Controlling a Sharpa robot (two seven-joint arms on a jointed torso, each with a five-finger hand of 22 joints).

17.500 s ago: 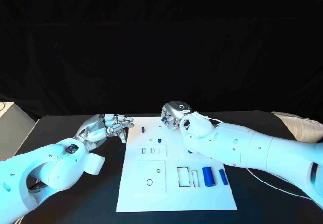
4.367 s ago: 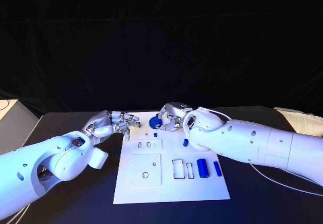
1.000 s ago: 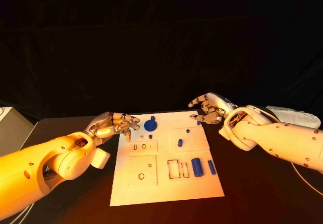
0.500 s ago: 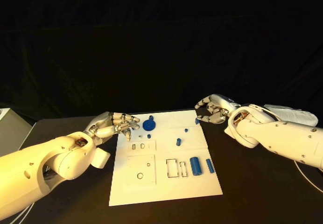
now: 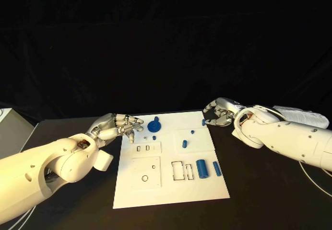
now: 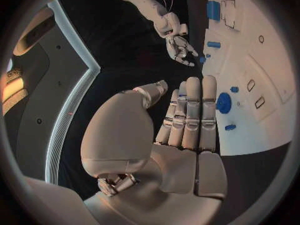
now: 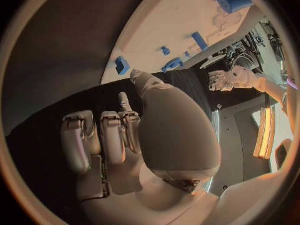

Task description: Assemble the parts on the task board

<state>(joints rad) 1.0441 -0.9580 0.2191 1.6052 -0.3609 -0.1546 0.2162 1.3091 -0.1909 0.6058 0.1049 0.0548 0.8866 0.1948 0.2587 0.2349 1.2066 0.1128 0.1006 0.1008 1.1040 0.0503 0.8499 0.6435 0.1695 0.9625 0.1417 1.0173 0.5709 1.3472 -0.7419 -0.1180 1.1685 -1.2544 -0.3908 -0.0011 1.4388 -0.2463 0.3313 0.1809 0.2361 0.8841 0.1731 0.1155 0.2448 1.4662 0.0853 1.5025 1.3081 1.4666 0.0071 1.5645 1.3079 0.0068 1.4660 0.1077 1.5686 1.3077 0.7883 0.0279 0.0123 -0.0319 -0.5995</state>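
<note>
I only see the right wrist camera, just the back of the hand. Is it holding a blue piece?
Observer: No. The left wrist view shows the right hand with fingers apart, nothing in them; a small blue piece lies close by.
Operator: What's the other hand doing?
Observer: The left hand holds nothing; its fingers lie straight, side by side.
Operator: Any holes in the board?
Observer: Yes, the head view shows two small slots in the task board.

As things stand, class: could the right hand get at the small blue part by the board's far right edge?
Probably yes. The right hand hovers beside the small blue part at the task board edge, holding nothing, with nothing between them.
</note>
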